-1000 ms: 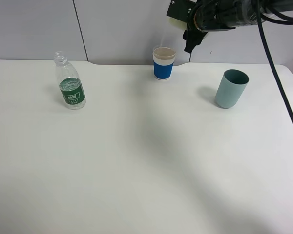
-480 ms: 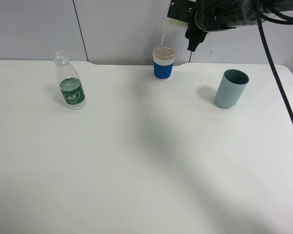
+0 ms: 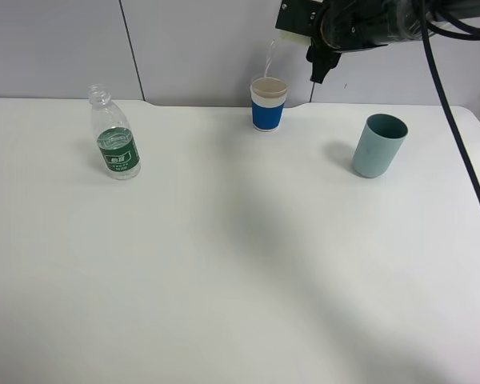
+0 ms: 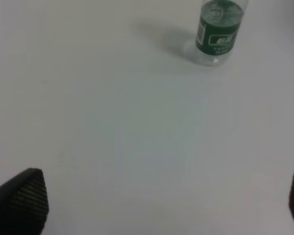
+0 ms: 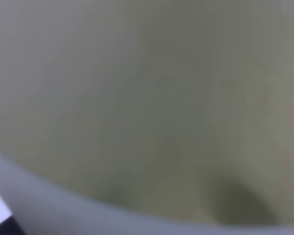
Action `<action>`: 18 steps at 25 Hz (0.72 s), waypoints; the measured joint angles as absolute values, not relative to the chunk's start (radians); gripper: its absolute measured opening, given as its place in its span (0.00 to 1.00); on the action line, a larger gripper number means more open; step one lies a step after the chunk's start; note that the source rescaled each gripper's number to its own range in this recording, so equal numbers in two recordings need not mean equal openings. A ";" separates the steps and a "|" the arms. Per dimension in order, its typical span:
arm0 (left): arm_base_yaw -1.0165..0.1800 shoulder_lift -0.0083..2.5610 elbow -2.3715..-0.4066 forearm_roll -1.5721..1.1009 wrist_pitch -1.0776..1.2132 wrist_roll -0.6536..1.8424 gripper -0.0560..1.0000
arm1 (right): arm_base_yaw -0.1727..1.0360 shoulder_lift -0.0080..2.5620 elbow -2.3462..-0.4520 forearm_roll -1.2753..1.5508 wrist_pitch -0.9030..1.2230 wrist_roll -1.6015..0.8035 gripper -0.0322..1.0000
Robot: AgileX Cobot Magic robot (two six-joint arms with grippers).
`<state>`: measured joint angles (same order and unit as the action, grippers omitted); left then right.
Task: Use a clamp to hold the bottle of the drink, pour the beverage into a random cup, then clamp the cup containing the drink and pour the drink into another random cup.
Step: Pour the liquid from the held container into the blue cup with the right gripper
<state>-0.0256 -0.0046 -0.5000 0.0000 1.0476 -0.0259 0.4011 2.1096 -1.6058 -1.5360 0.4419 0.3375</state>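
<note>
Stream of drink [image 3: 268, 58] falling from tilted cup [image 3: 289, 34] in right jaws' pinch into blue cup [image 3: 268, 103], left jaws spread.

You're looking at a lab-style test bench, bare white tabletop [image 3: 224, 264], plain grey panelled wall [image 3: 192, 48] along its far edge, black robot arm [image 3: 368, 24] with cables overhead.

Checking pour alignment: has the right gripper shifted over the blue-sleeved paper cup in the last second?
Yes. The right gripper has edged up and slightly right relative to the blue-sleeved paper cup, which stays put; a thin stream falls into it.
</note>
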 joint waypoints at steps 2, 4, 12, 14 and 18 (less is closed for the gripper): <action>-0.026 -0.005 -0.500 0.000 1.048 -0.026 1.00 | 0.401 2.110 -1.606 -1.538 0.442 0.336 0.03; -0.026 -0.005 -0.500 0.000 1.048 -0.026 1.00 | 0.401 2.110 -1.606 -1.543 0.442 0.336 0.03; -0.026 -0.005 -0.500 0.000 1.048 -0.026 1.00 | 0.401 2.110 -1.606 -1.556 0.442 0.335 0.03; -0.026 -0.005 -0.500 0.000 1.048 -0.026 1.00 | 0.401 2.110 -1.606 -1.566 0.442 0.335 0.03; -0.026 -0.005 -0.500 0.000 1.048 -0.026 1.00 | 0.401 2.110 -1.606 -1.601 0.442 0.334 0.03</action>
